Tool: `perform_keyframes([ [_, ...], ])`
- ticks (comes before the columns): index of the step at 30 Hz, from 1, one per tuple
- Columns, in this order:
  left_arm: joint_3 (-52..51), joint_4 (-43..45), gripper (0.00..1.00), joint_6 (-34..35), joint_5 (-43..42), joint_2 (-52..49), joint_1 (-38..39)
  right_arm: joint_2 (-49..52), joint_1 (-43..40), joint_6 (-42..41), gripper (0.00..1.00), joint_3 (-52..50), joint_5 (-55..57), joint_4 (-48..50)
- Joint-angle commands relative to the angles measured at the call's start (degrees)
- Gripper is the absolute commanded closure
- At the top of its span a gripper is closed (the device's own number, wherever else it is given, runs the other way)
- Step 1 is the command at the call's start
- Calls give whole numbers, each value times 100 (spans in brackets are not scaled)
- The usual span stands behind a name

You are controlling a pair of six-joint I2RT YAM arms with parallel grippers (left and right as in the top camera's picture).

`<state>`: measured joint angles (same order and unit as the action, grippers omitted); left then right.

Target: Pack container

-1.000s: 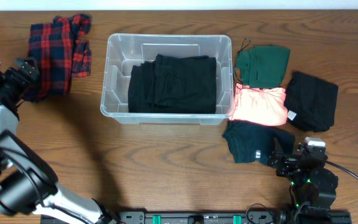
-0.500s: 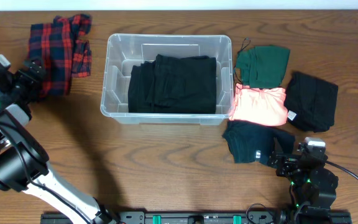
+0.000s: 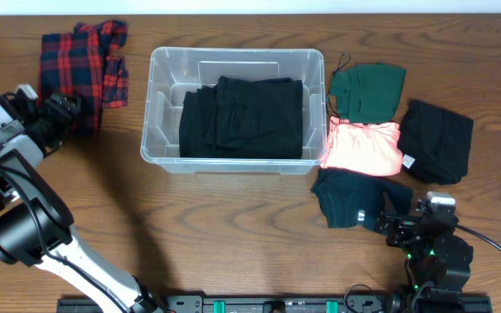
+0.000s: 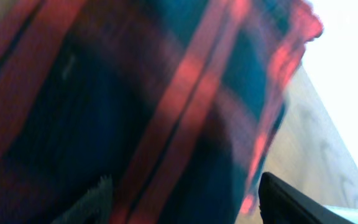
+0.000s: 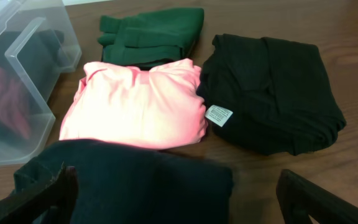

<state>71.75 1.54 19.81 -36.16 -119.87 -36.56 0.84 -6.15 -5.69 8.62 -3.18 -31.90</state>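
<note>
We are seeing the left arm [image 3: 16, 230] wearing white and grey shells over black joints. The right arm [image 3: 442, 261] is showing black housings, tiny green lights [image 3: 430, 255] and a thin black cable [image 3: 494, 243]. The left end effector [image 3: 64, 107] and right end effector [image 3: 388, 222] are showing dark fingers.

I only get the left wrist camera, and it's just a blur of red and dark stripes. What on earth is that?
Observer: A red-and-dark plaid shirt, crumpled at the left end of the table. The left gripper is at its edge, fingers apart.
Operator: Where would it go?
Observer: Probably into the clear container mid-table, to the shirt's right.
Operator: Is that empty?
Observer: No, folded black clothes already cover most of its floor.
Operator: Anything else waiting?
Observer: Four folded garments lie on the container's other side: a green one, a pink one, a black one and a dark one.
</note>
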Motion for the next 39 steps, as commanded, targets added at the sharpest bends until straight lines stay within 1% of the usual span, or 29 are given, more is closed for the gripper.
perform_keyframes([
  [1, -238, -846, 25, 15, 730, -107, -258, -35, -22, -70, 1, -13, -24, -2],
  [3, -238, -1342, 26, -13, 732, 22, -352, -35, -22, -70, 1, -13, -24, -4],
  [5, -238, -1781, 29, -92, 754, 179, -424, -35, -22, -70, 1, -13, -24, -4],
  [7, -240, -2277, 29, -98, 1034, 407, -485, -35, -22, -70, 1, -13, -24, -2],
  [9, -240, -2645, 29, -289, 1427, 697, -496, -35, -22, -70, 1, -13, -24, -4],
  [11, -240, -3010, 29, -326, 1829, 1047, -494, -35, -22, -68, 1, -13, -24, -2],
  [14, -240, -3239, 29, -330, 1910, 1550, -490, -35, -22, -70, 1, -13, -24, -4],
  [17, -240, -3276, 29, -352, 1679, 2131, -487, -35, -22, -70, 1, -13, -24, -4],
  [19, -240, -3167, 28, -505, 1491, 2527, -487, -35, -22, -68, 1, -13, -24, -4],
  [21, -240, -2881, 21, -643, 1443, 2883, -487, -35, -22, -68, 1, -13, -24, -4],
  [22, -240, -2667, 20, -769, 1416, 3021, -483, -35, -22, -70, 1, -13, -24, -2],
  [24, -240, -2247, 19, -935, 1416, 3156, -446, -35, -22, -70, 1, -13, -24, -4],
  [26, -240, -1956, 18, -955, 1456, 3110, -398, -35, -22, -70, 1, -13, -24, -4],
  [28, -240, -1722, 18, -1012, 1587, 2922, -319, -35, -22, -68, 1, -13, -24, -4],
  [30, -240, -1443, 18, -1303, 1711, 2621, -243, -35, -22, -70, 1, -13, -24, -4],
  [32, -240, -1113, 15, -1556, 1738, 2249, -203, -35, -22, -70, 1, -13, -24, -4],
  [34, -240, -861, 14, -1788, 1740, 1919, -199, -35, -22, -70, 1, -13, -24, -4],
  [36, -240, -625, 11, -1816, 1744, 1600, -219, -35, -22, -70, 1, -13, -24, -4],
  [39, -240, -332, 11, -1808, 1764, 1217, -280, -35, -22, -68, 1, -13, -24, -4],
])
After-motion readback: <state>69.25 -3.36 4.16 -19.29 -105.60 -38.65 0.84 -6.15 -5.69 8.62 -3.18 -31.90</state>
